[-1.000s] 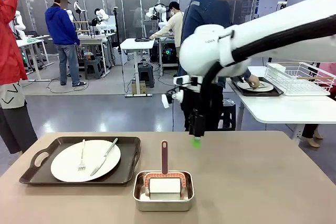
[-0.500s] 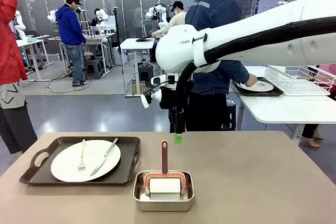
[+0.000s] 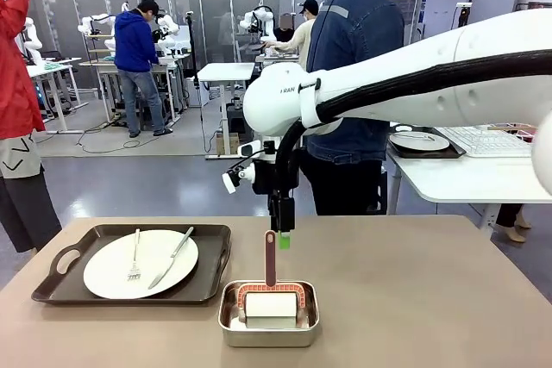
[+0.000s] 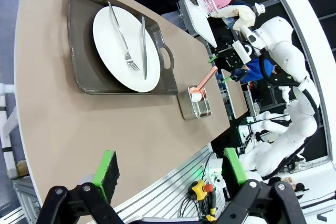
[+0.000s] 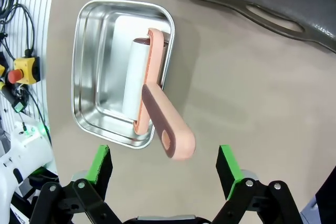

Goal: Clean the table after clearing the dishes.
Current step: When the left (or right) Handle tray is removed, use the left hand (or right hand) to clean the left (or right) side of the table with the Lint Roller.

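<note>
Table: we see the brown-grey table point(image 3: 414, 299) across the lower half of the front view, carrying a tray and a pan.
Dishes: a white plate point(image 3: 112, 277) with a fork point(image 3: 135, 256) and a knife point(image 3: 171, 258) on it sits on the dark tray point(image 3: 52, 286) at lower left, not yet cleared.
Dishes, handling: we judge the plate breakable and slick, and the cutlery loose enough to slide. The stiff tray's cut-out handles look like the place to hold, keeping it level.
Roller: a roller point(image 3: 270, 258) lies in the steel pan point(image 3: 267, 333) at lower centre, its pink handle rising over the rim.
Roller, handling: we judge it light, with a rigid handle. The white roll may be tacky, so we would grip the handle.
Right hand point(image 3: 283, 234): spread wide and empty, just above the handle's tip. In its wrist view its pads point(image 5: 100, 163) stand on either side of the handle, apart from it.
Left hand point(image 4: 170, 167): spread wide and empty, above the table edge and well apart from the tray.
</note>
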Controlling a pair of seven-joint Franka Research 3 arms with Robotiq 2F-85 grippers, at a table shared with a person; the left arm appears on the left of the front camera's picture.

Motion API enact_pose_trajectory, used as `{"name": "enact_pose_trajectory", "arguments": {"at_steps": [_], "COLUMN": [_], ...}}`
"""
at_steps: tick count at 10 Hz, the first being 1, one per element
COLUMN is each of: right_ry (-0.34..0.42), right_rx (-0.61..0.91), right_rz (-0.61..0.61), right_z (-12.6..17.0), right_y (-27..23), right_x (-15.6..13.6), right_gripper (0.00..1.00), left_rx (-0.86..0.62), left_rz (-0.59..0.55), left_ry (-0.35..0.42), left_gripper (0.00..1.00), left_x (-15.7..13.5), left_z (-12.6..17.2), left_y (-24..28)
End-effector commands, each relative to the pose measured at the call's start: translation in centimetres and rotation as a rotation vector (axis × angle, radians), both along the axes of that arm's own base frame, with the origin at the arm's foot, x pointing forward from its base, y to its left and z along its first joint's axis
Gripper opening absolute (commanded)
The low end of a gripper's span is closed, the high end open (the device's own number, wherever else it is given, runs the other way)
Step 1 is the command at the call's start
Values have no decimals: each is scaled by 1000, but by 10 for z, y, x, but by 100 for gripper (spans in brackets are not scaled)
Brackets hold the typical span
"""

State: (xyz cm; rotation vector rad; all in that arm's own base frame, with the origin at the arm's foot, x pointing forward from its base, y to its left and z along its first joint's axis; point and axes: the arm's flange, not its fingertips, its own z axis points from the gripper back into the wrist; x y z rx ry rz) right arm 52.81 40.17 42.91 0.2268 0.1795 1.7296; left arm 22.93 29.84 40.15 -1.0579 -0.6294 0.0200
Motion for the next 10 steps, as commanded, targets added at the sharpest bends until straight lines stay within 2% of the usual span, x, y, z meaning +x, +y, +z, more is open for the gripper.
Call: {"name": "enact_pose_trajectory", "arguments": {"at_steps": [1, 3, 6, 7, 9, 10], "right_ry": [34, 92, 109, 118, 119, 119], "right_rx": [-24, -41, -52, -69, -65, -71], "right_rz": [24, 32, 18, 5, 16, 27], "right_z": [1, -15, -29, -32, -30, -30], "right_y": [14, 23, 26, 26, 24, 25], "right_x": [10, 10, 5, 5, 3, 2], "right_gripper": [100, 100, 100, 89, 35, 3], "left_rx": [-10, -10, -10, -10, -10, -10], "left_rz": [-2, -2, -2, -2, -2, -2], "left_ry": [-24, -24, -24, -24, -24, -24], "left_gripper": [100, 100, 100, 100, 100, 100], "left_x": [-3, -3, -3, -3, -3, -3], "left_z": [1, 1, 1, 1, 1, 1], "left_y": [1, 1, 1, 1, 1, 1]}}
